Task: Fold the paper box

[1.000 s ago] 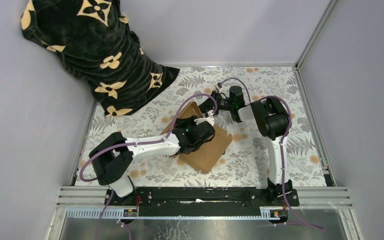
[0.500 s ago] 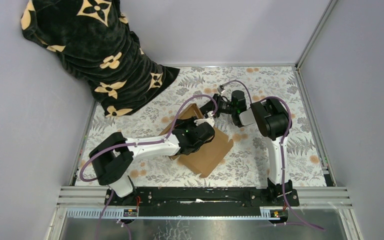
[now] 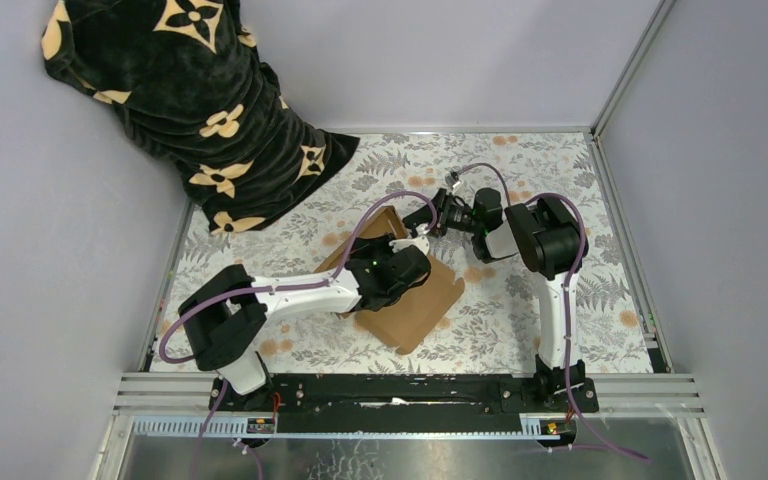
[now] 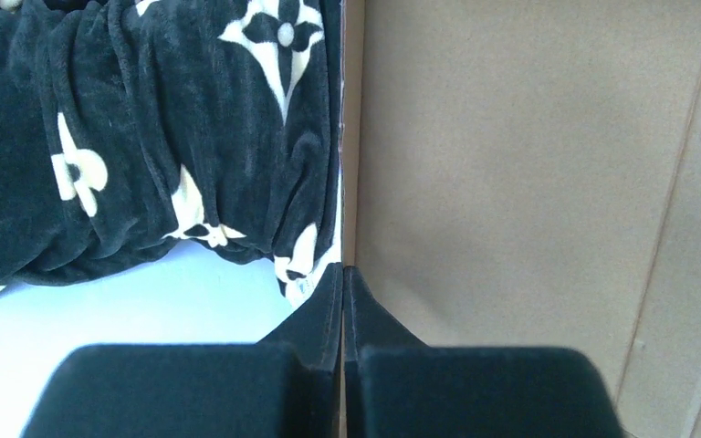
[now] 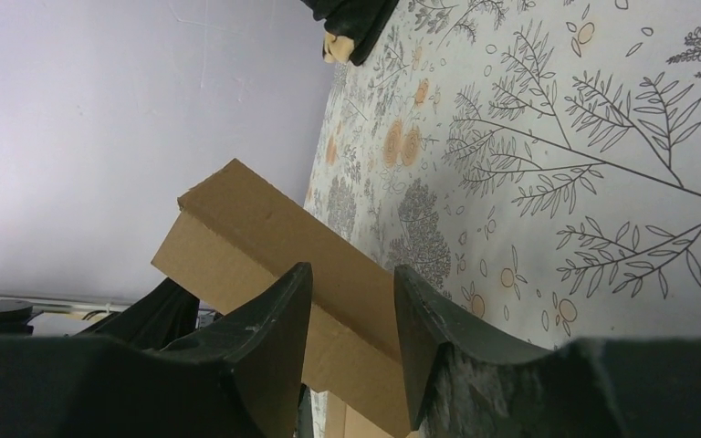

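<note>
item 1, left gripper (image 4: pixel 342 271): black fingers (image 4: pixel 315 319) pressed flat together, no gap between them. the tips sit at the thin edge of an upright panel of the paper box (image 4: pixel 511 182). whether any card is nipped between them cannot be told. seen from above, this gripper's wrist lies over the middle of the box and covers much of it.

item 2, right gripper (image 5: pixel 351 274): jaws apart, one of the fingers (image 5: pixel 265 338) on either side of a raised flap of the box, which crosses the gap beyond the tips. contact with the flap cannot be told. seen from above, it sits at the box's far right corner.

item 3, paper box: plain brown corrugated card, partly folded. a flat panel with crease lines shows beside the left fingers, and a flap stands up at the far side. it lies between the two arms.

item 4, table cover (image 3: pixel 560 160): pale, printed with grey ferns and orange flowers, under the box and all round it.

item 5, cloth (image 3: pixel 190 100): black plush with cream flower motifs, heaped far left of the box, well apart, up against the wall (image 3: pixel 440 60).

item 6, cables (image 3: pixel 360 222): purple, running along both arms; one arcs over the box's left end.

item 7, rail (image 3: pixel 410 385): metal, on the near side of the box, carrying both arm bases.
</note>
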`<action>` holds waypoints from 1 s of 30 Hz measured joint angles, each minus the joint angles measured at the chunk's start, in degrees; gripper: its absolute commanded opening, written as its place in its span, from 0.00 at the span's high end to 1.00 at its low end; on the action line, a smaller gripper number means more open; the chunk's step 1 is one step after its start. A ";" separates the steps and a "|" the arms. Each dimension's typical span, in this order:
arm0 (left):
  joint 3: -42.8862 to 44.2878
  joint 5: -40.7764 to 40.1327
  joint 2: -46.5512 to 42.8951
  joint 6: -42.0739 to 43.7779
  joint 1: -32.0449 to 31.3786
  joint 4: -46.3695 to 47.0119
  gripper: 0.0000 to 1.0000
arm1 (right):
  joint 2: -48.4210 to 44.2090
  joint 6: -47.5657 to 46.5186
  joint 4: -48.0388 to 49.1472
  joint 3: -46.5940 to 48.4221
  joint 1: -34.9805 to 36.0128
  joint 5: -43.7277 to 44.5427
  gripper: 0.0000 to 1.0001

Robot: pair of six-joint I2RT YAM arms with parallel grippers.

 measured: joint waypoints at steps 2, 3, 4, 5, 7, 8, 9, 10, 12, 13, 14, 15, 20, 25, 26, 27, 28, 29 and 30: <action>0.00 -0.37 0.00 0.37 -0.24 0.00 1.00 | 0.00 0.31 1.51 -0.72 -0.11 -0.04 0.54; 0.00 -0.61 0.00 0.55 -0.35 -0.02 1.00 | 0.00 0.44 2.27 -1.03 -0.13 -0.20 0.54; 0.00 -0.83 0.00 0.72 -0.42 0.00 1.00 | 0.00 0.61 2.86 -1.20 -0.13 -0.42 0.54; 0.00 -1.09 0.00 0.90 -0.46 0.00 1.00 | 0.00 0.66 3.58 -1.29 -0.13 -0.61 0.54; 0.00 -1.38 0.00 1.33 -0.50 0.00 1.00 | 0.00 0.83 4.76 -1.31 -0.13 -1.25 0.54; 0.00 -1.53 0.00 1.49 -0.50 0.00 1.00 | 0.02 0.87 5.44 -1.31 -0.13 -1.49 0.54; 0.00 -1.60 0.00 1.62 -0.50 0.00 1.00 | 0.02 0.92 5.99 -1.31 -0.13 -1.66 0.53; 0.00 -1.66 0.00 1.77 -0.55 0.00 1.00 | 0.04 0.98 6.47 -1.31 -0.13 -1.84 0.53; 0.02 -1.75 0.00 1.99 -0.70 0.00 1.00 | 0.13 1.07 7.34 -1.31 -0.13 -2.16 0.53; 0.04 -1.77 0.00 2.08 -0.76 0.00 1.00 | 0.26 1.05 7.85 -1.29 -0.13 -2.43 0.53; 0.11 -1.77 0.00 2.21 -0.83 0.00 1.00 | 0.48 1.05 8.07 -1.27 -0.13 -2.56 0.53; 0.17 -1.77 0.00 2.32 -0.87 0.00 1.00 | 0.70 1.05 8.11 -1.22 -0.13 -2.64 0.53; 0.63 -1.77 0.00 2.93 -1.09 0.00 1.00 | 1.99 0.94 7.89 -0.79 -0.11 -2.89 0.53; 0.94 -1.79 0.09 3.23 -1.53 -0.02 1.00 | 2.29 -1.03 5.60 0.20 0.22 -2.75 0.53; 1.09 -1.79 0.20 3.28 -1.62 0.00 1.00 | 2.29 -1.79 4.81 0.37 0.35 -2.75 0.53; 1.29 -1.81 0.33 3.30 -1.68 0.00 1.00 | 2.29 -2.58 3.87 0.55 0.50 -2.64 0.53; 1.38 -1.81 0.44 3.30 -1.77 0.00 1.00 | 2.29 -3.43 2.95 0.68 0.68 -2.54 0.52; 1.38 -1.81 0.52 3.32 -1.84 0.00 1.00 | 2.29 -4.61 1.66 0.92 0.87 -2.43 0.51; 1.38 -1.81 0.59 3.32 -1.90 0.00 1.00 | 2.29 -5.57 0.61 1.07 1.05 -2.34 0.50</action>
